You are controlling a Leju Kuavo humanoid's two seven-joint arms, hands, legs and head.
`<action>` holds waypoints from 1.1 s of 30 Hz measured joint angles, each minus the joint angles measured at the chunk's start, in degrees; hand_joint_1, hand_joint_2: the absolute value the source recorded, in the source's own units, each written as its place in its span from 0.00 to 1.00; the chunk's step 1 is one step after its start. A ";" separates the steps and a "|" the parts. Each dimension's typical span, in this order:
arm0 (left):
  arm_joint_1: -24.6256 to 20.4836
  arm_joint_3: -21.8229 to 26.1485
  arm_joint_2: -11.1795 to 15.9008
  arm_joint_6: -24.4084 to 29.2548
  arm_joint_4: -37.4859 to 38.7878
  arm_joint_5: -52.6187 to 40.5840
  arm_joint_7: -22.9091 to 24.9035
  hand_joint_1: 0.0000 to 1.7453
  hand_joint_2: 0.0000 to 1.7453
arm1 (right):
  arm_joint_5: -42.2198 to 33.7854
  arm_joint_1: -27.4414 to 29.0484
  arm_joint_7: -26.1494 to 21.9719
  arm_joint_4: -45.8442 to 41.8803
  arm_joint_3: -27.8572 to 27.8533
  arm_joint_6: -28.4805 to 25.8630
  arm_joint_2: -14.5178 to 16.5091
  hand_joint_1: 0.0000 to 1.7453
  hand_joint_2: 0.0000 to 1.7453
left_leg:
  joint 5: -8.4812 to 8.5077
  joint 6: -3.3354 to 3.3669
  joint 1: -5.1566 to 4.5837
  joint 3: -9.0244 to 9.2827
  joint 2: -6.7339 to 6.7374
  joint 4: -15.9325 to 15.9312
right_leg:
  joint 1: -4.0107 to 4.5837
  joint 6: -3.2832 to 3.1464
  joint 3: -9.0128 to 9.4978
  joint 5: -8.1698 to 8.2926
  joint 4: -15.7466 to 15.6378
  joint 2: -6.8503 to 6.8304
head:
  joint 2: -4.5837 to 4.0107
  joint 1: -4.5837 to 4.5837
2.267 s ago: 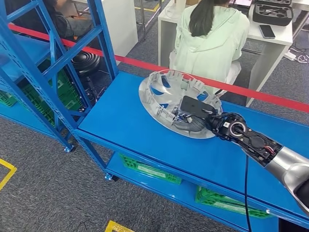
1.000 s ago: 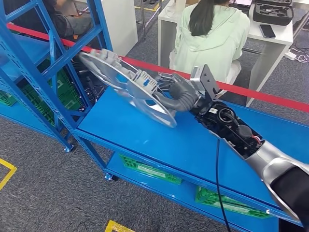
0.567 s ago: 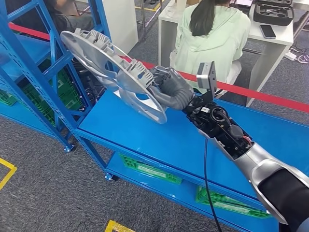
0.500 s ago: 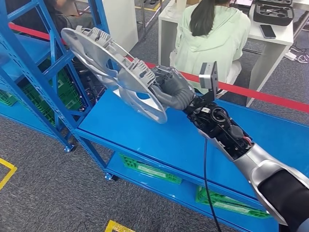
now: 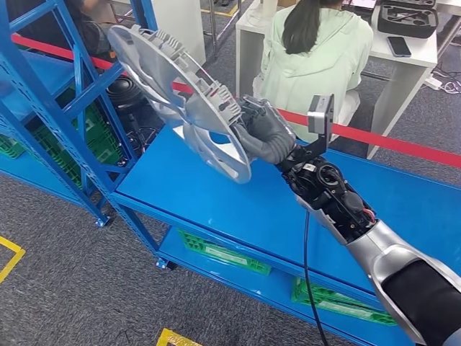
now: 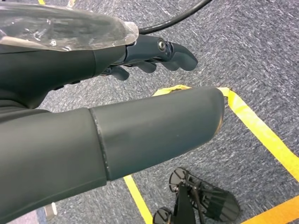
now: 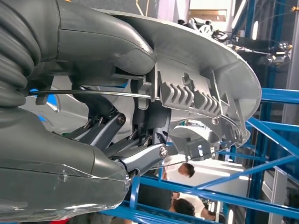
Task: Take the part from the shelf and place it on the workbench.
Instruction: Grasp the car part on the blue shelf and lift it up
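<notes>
The part is a silver wheel cover (image 5: 173,94), held tilted in the air above the left end of the blue shelf (image 5: 217,209). My right hand (image 5: 263,130) grips its near rim. The cover's far edge reaches up beside the blue shelf frame (image 5: 52,101). In the right wrist view the thumb (image 7: 98,42) lies over the ribbed rim of the cover (image 7: 201,65) and the dark fingers (image 7: 141,156) clamp it from the other side. My left hand (image 6: 141,130) hangs over the carpet, fingers apart, holding nothing.
A person in a pale green jacket (image 5: 312,65) sits at a white desk (image 5: 402,68) behind the red barrier tape (image 5: 380,137). Green crates (image 5: 222,254) sit on the blue shelf's lower level. A black stool (image 5: 127,92) stands by the shelf. Yellow tape (image 6: 260,135) marks the floor.
The wheel cover lay flat on the shelf under my right hand; it has since risen up and left toward the shelf frame. In the last half second it shifted slightly right and tilted steeper.
</notes>
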 joint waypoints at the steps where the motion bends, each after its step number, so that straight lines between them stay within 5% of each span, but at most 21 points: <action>1: 0.00 0.00 0.01 -0.01 0.00 -0.06 0.00 0.00 0.00 | 0.00 0.09 -0.05 0.01 -0.21 0.00 0.04 1.00 1.00 | 0.00 0.00 0.00 0.00 0.00 0.00 | 0.00 0.00 0.00 0.00 0.00 0.00 | 0.00 0.00; 11: -0.19 -0.13 0.06 -0.33 0.00 -0.90 0.00 0.00 0.00 | -5.84 4.53 -4.90 -0.40 -3.33 11.46 4.29 1.00 1.00 | -0.01 0.00 0.01 0.00 0.03 0.00 | 0.01 0.00 0.00 -0.01 0.00 0.04 | 0.00 0.01; 33: -0.28 -1.54 0.08 -0.43 0.00 -1.76 0.00 0.00 0.00 | -6.84 8.80 -5.48 -1.69 -4.76 15.98 10.47 1.00 1.00 | 0.00 -0.01 0.01 0.00 0.03 -0.02 | 0.01 -0.01 -0.02 -0.01 -0.02 0.03 | 0.00 -0.01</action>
